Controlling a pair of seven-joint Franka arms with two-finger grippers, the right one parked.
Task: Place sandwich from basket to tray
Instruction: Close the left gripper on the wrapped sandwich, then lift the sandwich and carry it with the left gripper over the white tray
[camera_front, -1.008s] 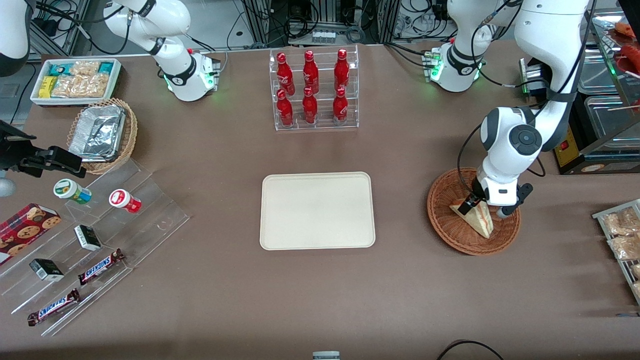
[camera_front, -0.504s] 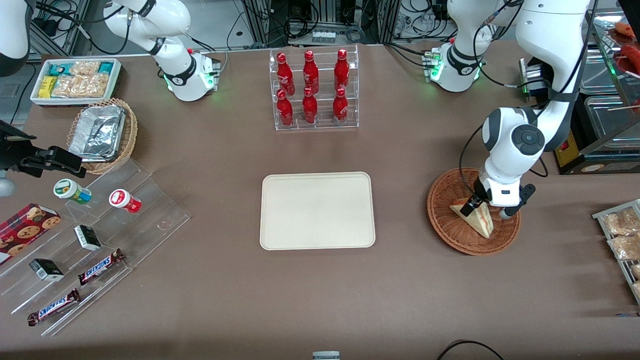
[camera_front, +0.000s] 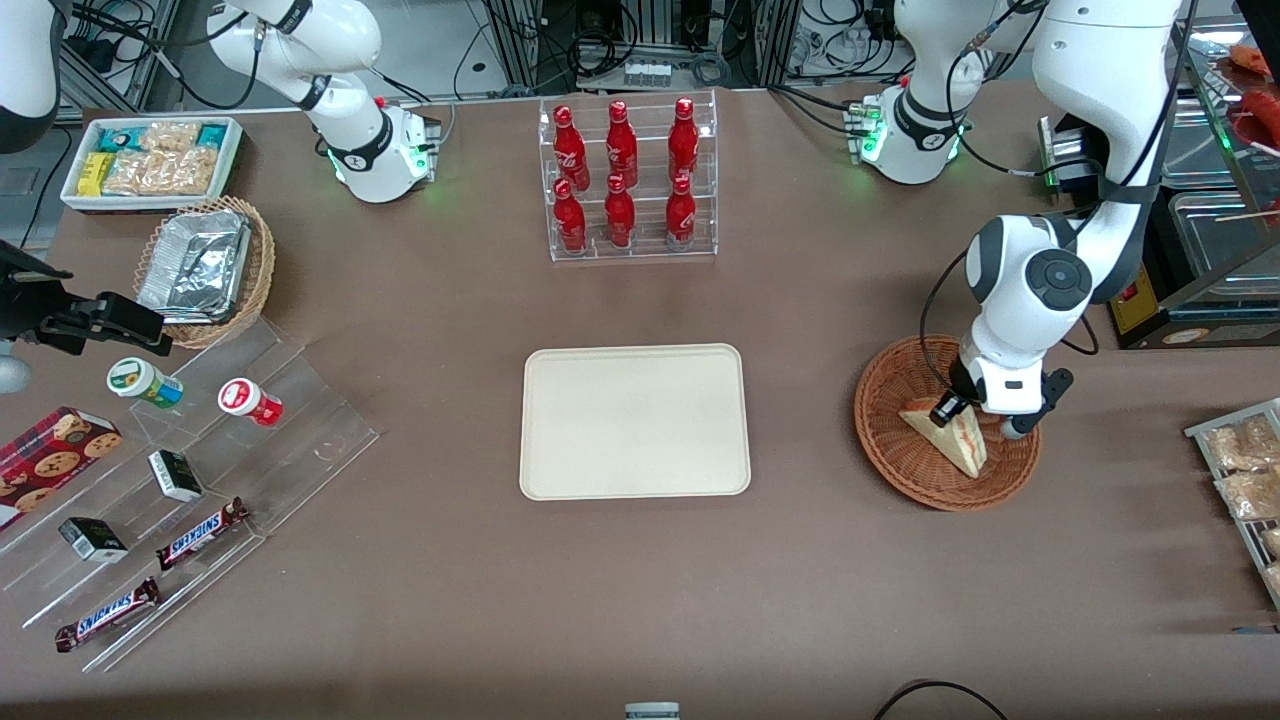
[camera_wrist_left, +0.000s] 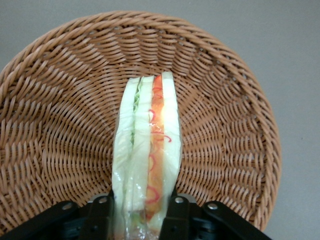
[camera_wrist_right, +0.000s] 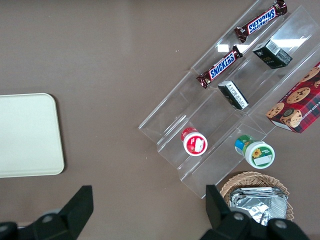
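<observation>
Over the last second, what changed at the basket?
The gripper, closing on the sandwich, has not risen; the sandwich has not moved, still in the basket. The tray has not moved.

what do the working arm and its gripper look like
The left arm is glossy white with rounded shells, a dark grey disc cap on its joint and black cables along it. Its gripper, down in the basket, has black fingers with silver screws.
</observation>
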